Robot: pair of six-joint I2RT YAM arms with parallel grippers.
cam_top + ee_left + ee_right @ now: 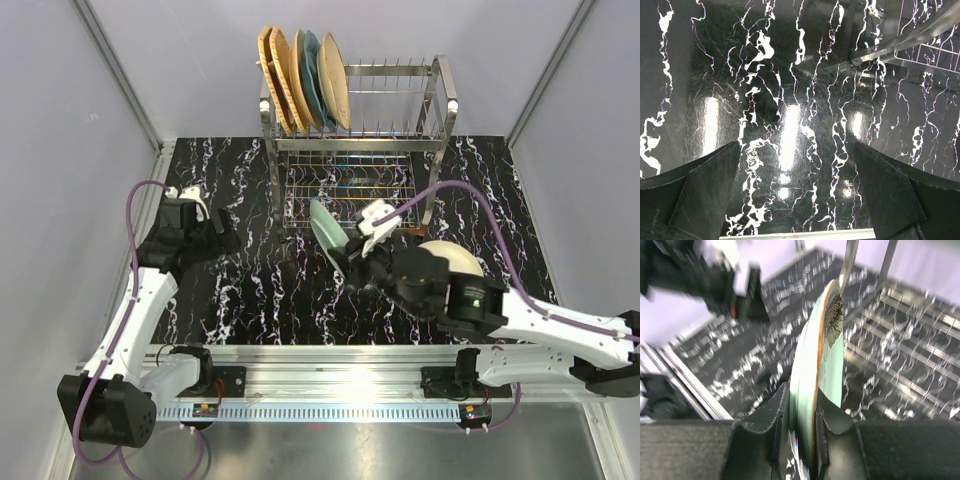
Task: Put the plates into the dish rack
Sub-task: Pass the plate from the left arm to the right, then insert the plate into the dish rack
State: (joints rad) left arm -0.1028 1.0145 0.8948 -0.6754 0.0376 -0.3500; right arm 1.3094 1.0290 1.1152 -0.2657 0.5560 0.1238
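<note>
Right pincer (802, 407) is clamped narrow on the rim of a pale green plate (826, 347), fingers (771, 415) on both faces. The plate stands on edge and nearly upright, off the desk (250, 290), just in front of the dish rack (437, 95) above the level of its lower shelf (345, 185). The top tier already has five plates (300, 75) packed at its left end, with bare tines (395, 125) to their right. A cream plate (455, 258) lies flat on the desk under my right arm. Left pincer (797, 170) is wide open with nothing in it, hovering over bare desk well to the left. I read the step as carry and slot. My plan is to lift clear above the top rail before moving in, not drive forward at this height, or the plate hits the rack's front. I'd line the plate's edge up with the first free gap beside the last racked plate, face parallel to its neighbours, then come straight down between the tines. The grip is on one spot of the rim, so I expect the plate to want to pivot; slow wrist moves, no sudden yaw. I'd let go only once the lower edge sits on the wires and the tines take the lean. The wrist view is blurred, so I'd judge alignment from the top camera. Left arm parks where it is.
</note>
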